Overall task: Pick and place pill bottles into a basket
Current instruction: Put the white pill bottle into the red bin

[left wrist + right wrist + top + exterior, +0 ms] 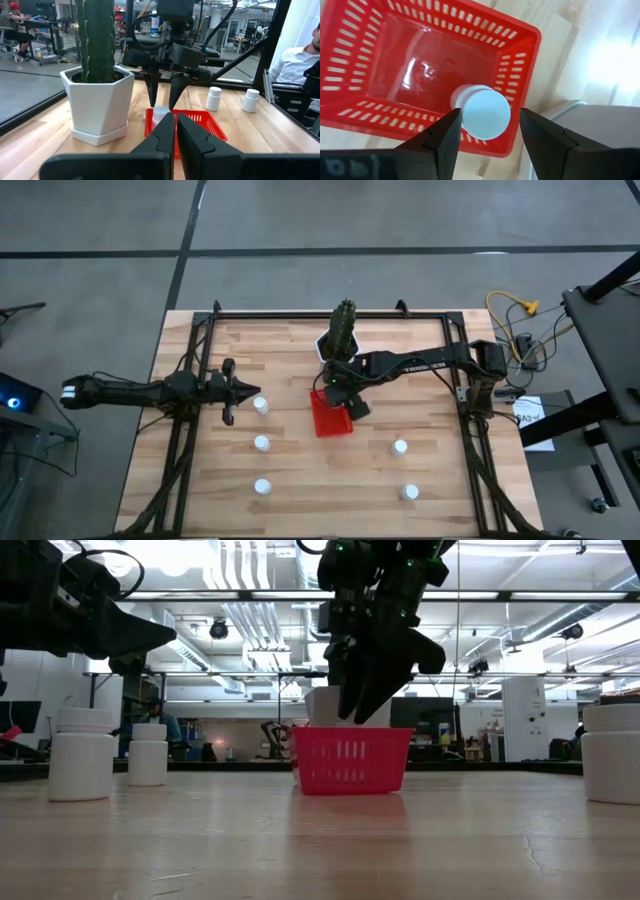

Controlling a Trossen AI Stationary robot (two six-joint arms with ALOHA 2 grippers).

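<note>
One pill bottle [481, 111] is seen upright, directly below the right gripper [487, 131], between its parted fingers and inside the basket [380, 55]; the left gripper [228, 388] is shut, well apart.

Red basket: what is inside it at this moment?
One pill bottle stands in the red basket, between the right gripper's open fingers. The rest of the floor looks bare; the bottle hides the part beneath it.

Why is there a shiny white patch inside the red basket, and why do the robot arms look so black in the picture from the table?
Right wrist view: ceiling light glares off the red basket's glossy floor beside the pill bottle. Low view: bright room lights behind turn the right gripper into a dark silhouette.
</note>
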